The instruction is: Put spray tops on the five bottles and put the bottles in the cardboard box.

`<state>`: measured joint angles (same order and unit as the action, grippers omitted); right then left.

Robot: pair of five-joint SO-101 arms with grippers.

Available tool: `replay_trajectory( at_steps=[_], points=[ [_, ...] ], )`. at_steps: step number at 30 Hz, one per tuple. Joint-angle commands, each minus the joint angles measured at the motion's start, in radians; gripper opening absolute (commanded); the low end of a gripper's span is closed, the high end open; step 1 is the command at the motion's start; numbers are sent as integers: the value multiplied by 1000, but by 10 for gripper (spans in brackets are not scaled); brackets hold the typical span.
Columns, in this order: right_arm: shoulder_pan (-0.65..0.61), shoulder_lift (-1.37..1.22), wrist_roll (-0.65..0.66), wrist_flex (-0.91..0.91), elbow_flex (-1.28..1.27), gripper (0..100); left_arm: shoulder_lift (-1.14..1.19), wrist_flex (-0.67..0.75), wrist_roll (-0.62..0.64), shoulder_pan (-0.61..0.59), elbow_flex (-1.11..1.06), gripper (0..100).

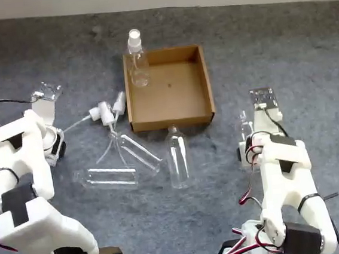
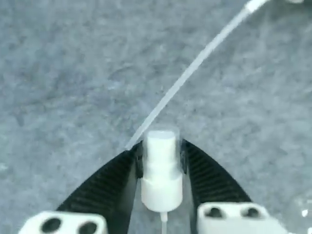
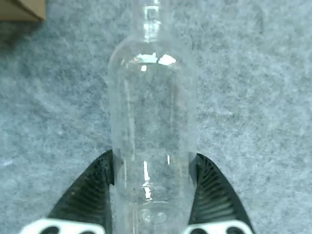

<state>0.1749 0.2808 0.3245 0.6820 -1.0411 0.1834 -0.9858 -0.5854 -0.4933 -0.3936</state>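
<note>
**Two arms over the grey table (image 1: 307, 59), each with a part in its grip.**
The left gripper (image 2: 161, 146) is clamped on a white spray top (image 2: 162, 178). The right gripper (image 3: 153, 163) squeezes the lower body of a clear bottle (image 3: 153, 97) (neck pointing away from the wrist), right of the cardboard box (image 1: 207, 81). A capped bottle (image 1: 138, 61) stands in the box's far left corner. Three uncapped bottles lie before the box: the nearest bottle (image 1: 178, 156), a slanted bottle (image 1: 141, 154) and a level bottle (image 1: 108, 176). A loose spray top (image 1: 104, 112) and a second top (image 1: 119, 102) lie beside the box's left wall.
</note>
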Motion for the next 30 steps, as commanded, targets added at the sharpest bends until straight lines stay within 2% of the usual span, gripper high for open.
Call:
replay_trajectory(
  at_steps=[1,10,13,17,22,25,30],
  points=[
    [-10,-15,-12,-5,-54,5,-2,-26,-31,-25,33,99],
    [-10,-15,-12,-5,-54,5,-1,-29,-46,-42,-8,91],
    [-10,-15,-12,-5,-54,5,-8,-32,-43,-41,-18,4],
    [-10,-15,-12,-5,-54,5,-45,-43,-21,-42,1,2],
    [-10,-15,-11,-5,-54,5,-255,-176,77,-22,-7,3],
    [-10,-13,-6,-5,-54,9,-440,-195,176,13,-67,3],
    [7,-12,35,1,-45,11,-774,-192,308,166,-282,3]
  ],
)
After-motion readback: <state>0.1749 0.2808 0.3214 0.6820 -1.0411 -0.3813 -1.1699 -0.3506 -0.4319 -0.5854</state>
